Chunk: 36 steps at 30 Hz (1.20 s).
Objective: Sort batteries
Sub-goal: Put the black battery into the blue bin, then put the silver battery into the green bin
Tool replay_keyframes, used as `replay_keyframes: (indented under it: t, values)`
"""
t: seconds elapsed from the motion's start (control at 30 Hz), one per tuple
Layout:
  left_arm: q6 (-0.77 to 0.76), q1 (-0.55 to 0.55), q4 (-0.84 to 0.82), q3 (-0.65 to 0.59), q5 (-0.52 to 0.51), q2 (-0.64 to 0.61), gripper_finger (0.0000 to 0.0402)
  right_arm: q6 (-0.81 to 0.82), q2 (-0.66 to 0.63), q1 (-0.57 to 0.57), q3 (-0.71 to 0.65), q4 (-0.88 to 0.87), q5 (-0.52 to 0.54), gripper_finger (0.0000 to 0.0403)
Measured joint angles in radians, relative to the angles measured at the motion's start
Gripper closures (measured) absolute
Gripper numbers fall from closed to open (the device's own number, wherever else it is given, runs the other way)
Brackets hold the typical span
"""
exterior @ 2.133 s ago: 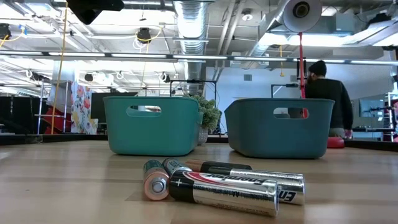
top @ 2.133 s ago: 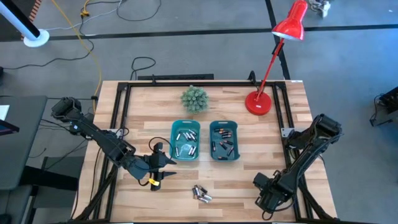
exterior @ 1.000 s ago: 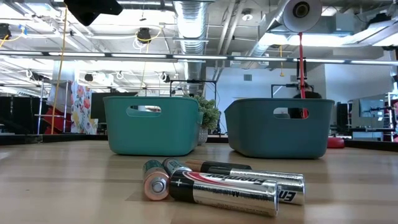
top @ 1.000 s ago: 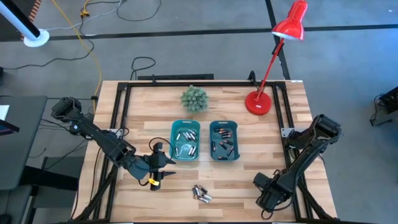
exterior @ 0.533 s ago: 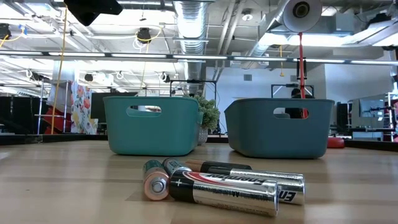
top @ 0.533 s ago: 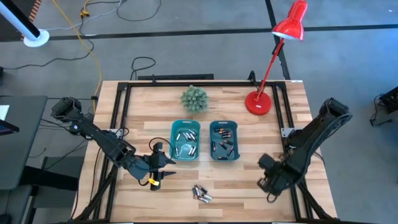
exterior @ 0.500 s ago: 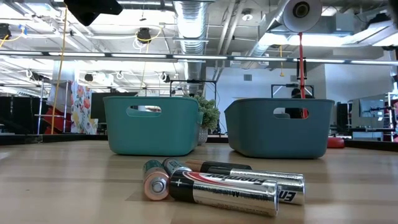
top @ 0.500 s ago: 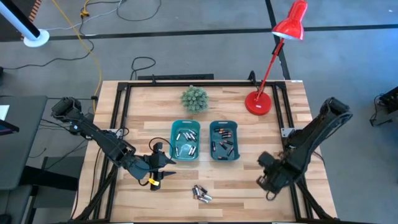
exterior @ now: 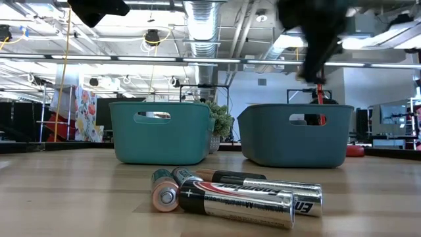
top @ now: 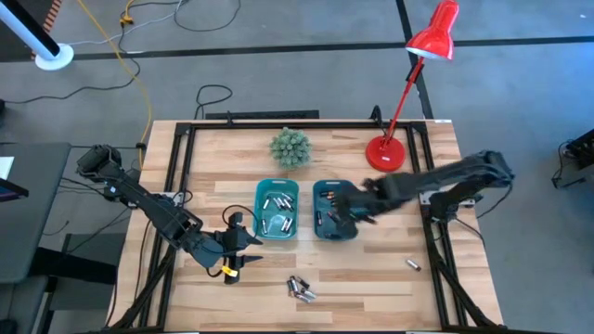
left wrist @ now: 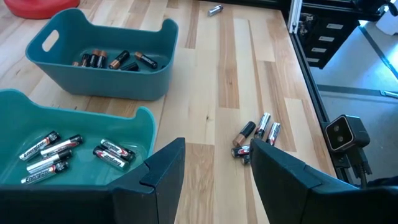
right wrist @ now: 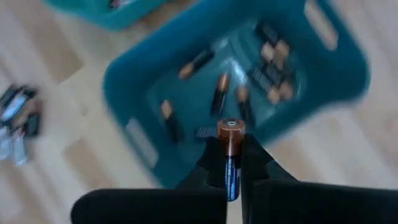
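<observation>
Two teal bins stand side by side mid-table, the left bin [top: 277, 210] and the right bin [top: 334, 211], each with several batteries inside. A small pile of batteries [top: 299, 289] lies on the wood near the front edge, close up in the low view [exterior: 230, 194]. One lone battery [top: 413, 264] lies at the near right. My right gripper [top: 350, 212] is over the right bin [right wrist: 298, 93], shut on a copper-topped dark battery [right wrist: 227, 152]. My left gripper [top: 243, 243] is open and empty beside the left bin's near left corner. My right gripper pinches the battery's dark body [right wrist: 229, 169] between its two fingers [right wrist: 211, 160]. The battery lies along the fingers, and its copper end [right wrist: 227, 129] sticks out past the fingertips. It is lifted clear, above the right bin's inside.
A red desk lamp [top: 385, 153] stands at the far right and a small green plant [top: 290, 147] at the far middle. A black frame [top: 176, 186] runs along the table's edges. Bare wood lies left and right of the bins.
My right gripper has gone up from the near right corner and swung toward the table's left and far side, ending over the right bin with a battery between its fingers. A lone battery now shows on the wood where the gripper was.
</observation>
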Motion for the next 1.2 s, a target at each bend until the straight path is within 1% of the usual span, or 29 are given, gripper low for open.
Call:
replay_keyframes:
  t: [0.13,0.27,0.47,0.53,0.67,0.77,1.03,1.13,1.2]
  values:
    - [0.0,0.0,0.0,0.0,0.0,0.0,0.0225,-0.16,0.116,-0.121,0.03,0.06,-0.063,0.0396]
    - [0.0,0.0,0.001,0.0,0.0,0.0,0.0225,-0.253,0.229,-0.189,0.03,0.113,-0.134,0.0396]
    - [0.0,0.0,0.0,0.0,0.0,0.0,0.0225,-0.316,0.346,-0.241,0.029,0.147,-0.184,0.0396]
    - [0.0,0.0,0.0,0.0,0.0,0.0,0.0225,-0.333,0.372,-0.247,0.026,0.172,-0.208,0.0396]
    - [0.0,0.0,0.0,0.0,0.0,0.0,0.0225,-0.335,0.403,-0.254,0.025,0.176,-0.215,0.0393]
    - [0.0,0.0,0.0,0.0,0.0,0.0,0.0225,-0.334,0.405,-0.255,0.026,0.174,-0.214,0.0375]
    - [0.0,0.0,0.0,0.0,0.0,0.0,0.0225,-0.307,0.405,-0.254,0.025,0.171,-0.214,0.0298]
    - [0.0,0.0,0.0,0.0,0.0,0.0,0.0225,-0.307,0.398,-0.254,0.024,0.165,-0.213,0.0279]
    - [0.0,0.0,0.0,0.0,0.0,0.0,0.0225,-0.307,0.37,-0.254,0.023,0.139,-0.213,0.0269]
